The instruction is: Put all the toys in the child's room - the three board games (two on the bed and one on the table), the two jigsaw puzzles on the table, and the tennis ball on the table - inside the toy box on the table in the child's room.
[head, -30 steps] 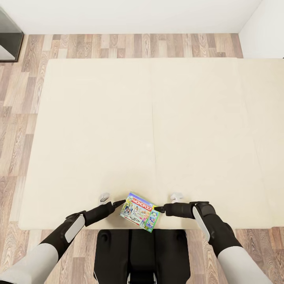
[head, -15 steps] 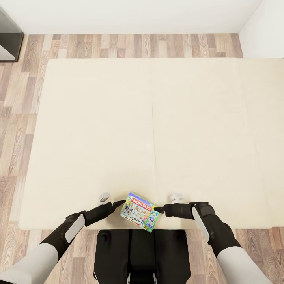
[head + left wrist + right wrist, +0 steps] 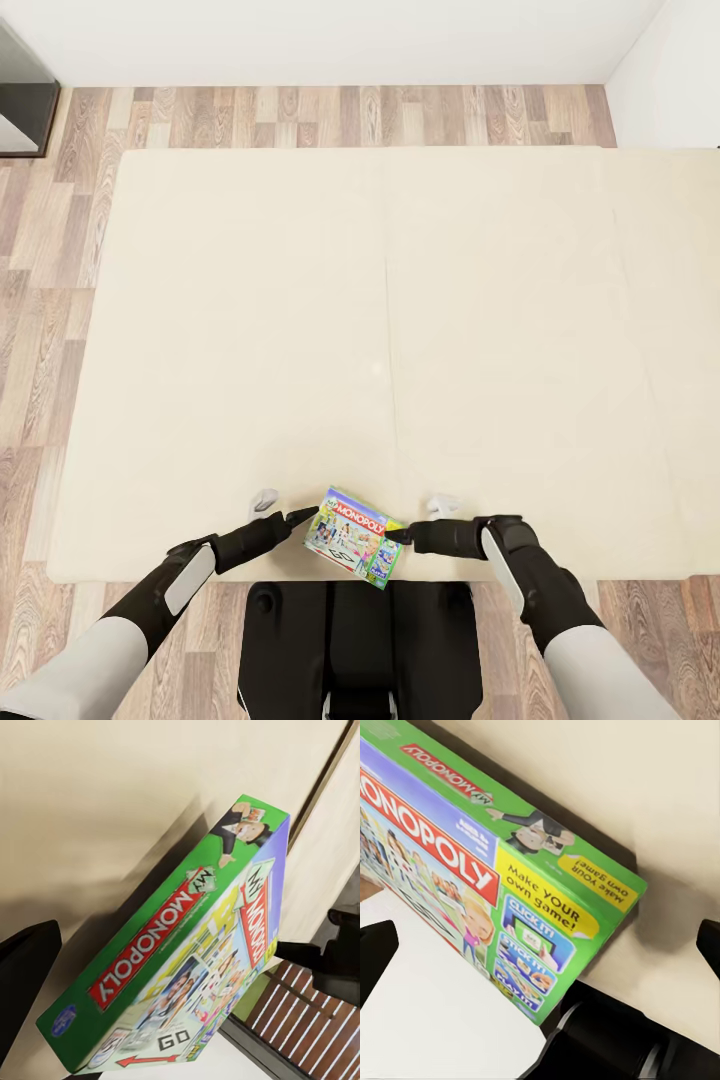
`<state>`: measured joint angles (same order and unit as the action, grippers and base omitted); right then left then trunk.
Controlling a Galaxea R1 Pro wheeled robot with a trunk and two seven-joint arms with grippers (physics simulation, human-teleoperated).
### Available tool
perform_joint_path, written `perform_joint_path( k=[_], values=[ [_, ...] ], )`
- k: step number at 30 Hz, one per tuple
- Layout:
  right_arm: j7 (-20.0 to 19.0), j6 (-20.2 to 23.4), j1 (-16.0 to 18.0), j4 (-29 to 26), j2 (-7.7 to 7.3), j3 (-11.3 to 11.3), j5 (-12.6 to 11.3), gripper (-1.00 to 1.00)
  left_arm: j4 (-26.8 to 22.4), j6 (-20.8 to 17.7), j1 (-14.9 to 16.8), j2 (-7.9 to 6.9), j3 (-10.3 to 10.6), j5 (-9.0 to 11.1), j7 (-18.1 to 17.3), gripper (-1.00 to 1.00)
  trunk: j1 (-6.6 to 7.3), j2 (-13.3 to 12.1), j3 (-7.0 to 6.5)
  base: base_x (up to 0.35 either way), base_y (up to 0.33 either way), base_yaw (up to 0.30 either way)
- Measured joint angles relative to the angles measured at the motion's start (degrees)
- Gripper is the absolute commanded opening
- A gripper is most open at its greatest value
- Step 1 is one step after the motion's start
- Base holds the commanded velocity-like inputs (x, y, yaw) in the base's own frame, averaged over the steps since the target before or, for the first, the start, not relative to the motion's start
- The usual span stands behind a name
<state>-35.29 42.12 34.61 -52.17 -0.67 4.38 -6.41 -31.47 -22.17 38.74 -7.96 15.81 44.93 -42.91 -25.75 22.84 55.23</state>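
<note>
the monopoly box (image 3: 354, 536) lies at the near edge of the bed (image 3: 250, 330), one corner a little past the mattress rim. the left gripper (image 3: 303, 515) is by its left side and the right gripper (image 3: 394, 534) over its right side, one from each end; whether either one's fingers are spread or pinching, i cannot tell. the box looks light, stiff and smooth, so probably slippery; a hold on the thin side edges seems best.
</note>
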Motion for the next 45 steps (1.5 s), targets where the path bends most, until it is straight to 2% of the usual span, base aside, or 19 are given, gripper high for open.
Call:
perform_joint_path(
  k=[17,26,45],
  values=[
    [0.4,-0.1,0.0,1.5,0.52,0.3,0.1,1.00,0.0,0.0,0.0,0.00,0.0,0.0,0.0,1.00,0.00,0.0,0.00,0.000,0.000,0.000],
    [1.5,-0.1,0.1,1.6,1.51,0.4,0.1,1.00,0.0,-0.1,0.0,-0.04,0.0,0.1,0.0,1.00,0.00,0.0,0.00,0.000,0.000,0.000],
    [2.0,-2.4,0.2,2.1,2.33,0.4,0.1,1.00,0.0,-0.1,0.0,-0.13,0.0,0.1,0.0,1.00,0.00,0.0,0.00,0.000,0.000,0.000]
  ],
)
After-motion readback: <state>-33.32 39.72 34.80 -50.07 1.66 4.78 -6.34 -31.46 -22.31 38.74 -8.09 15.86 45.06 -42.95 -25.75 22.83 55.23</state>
